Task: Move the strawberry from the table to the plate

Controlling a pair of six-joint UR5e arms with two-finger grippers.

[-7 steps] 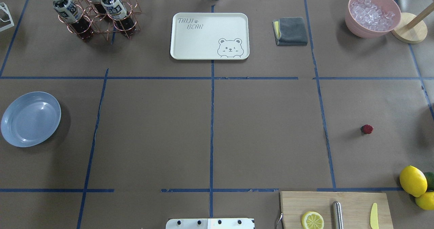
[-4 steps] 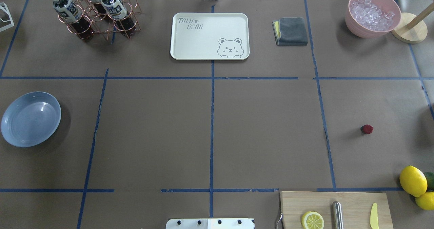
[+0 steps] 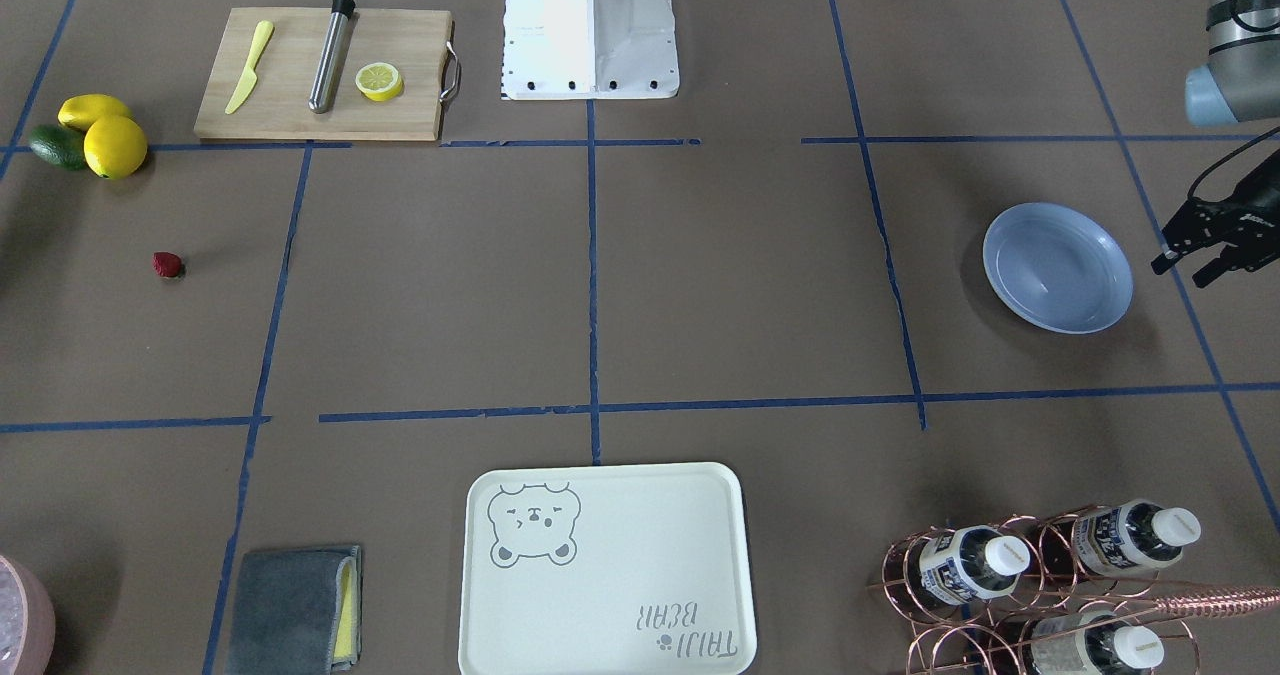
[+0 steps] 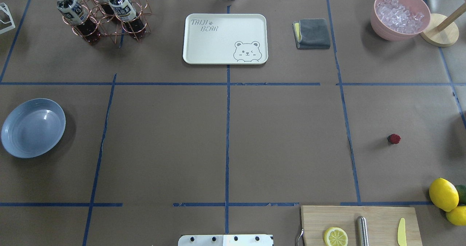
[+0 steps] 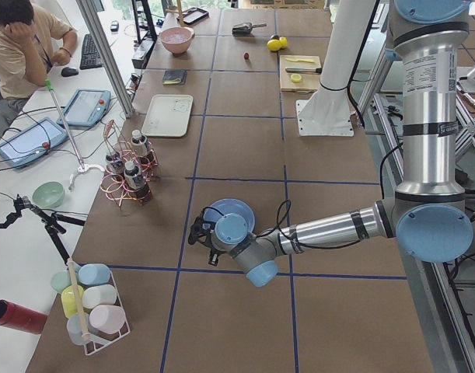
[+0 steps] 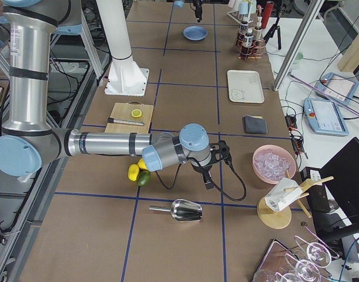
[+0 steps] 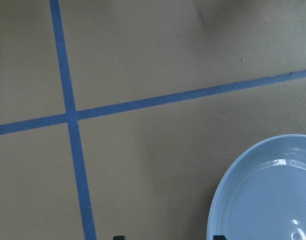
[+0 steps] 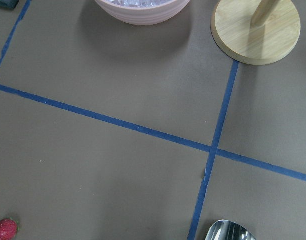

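- Now the left end effector [image 3: 1182,271] hangs just beside the plate, across a tape line from it. Its two dark fingers are partly open with nothing between them.
- Its wrist camera looks down on bare paper, a tape crossing and the plate's rim.
- Only the side view catches the right end effector [image 6: 208,178], which points down over the worktop. It is wide open.
- Its wrist camera shows the strawberry [image 4: 394,139] at its lower left corner.
- That strawberry lies alone on the worktop [image 4: 164,147] on the robot's right side. It is well apart from the plate [image 4: 32,128] at the far left edge.
- Brown paper covers the surface, gridded with blue tape that is crooked and broken in places.
- Along the far edge stand a copper bottle rack [image 4: 109,20], a cream tray [image 4: 218,45], a grey cloth [image 4: 313,33] and a pink bowl [image 4: 382,31] of ice.
- By the robot's base lies a wooden board [image 4: 382,217] carrying a lemon half [image 4: 335,236]. Two whole lemons [image 4: 443,194] sit just beside the board.
- Beyond the worktop, a person [image 5: 19,47] sits at a white side desk with tablets and a keyboard.
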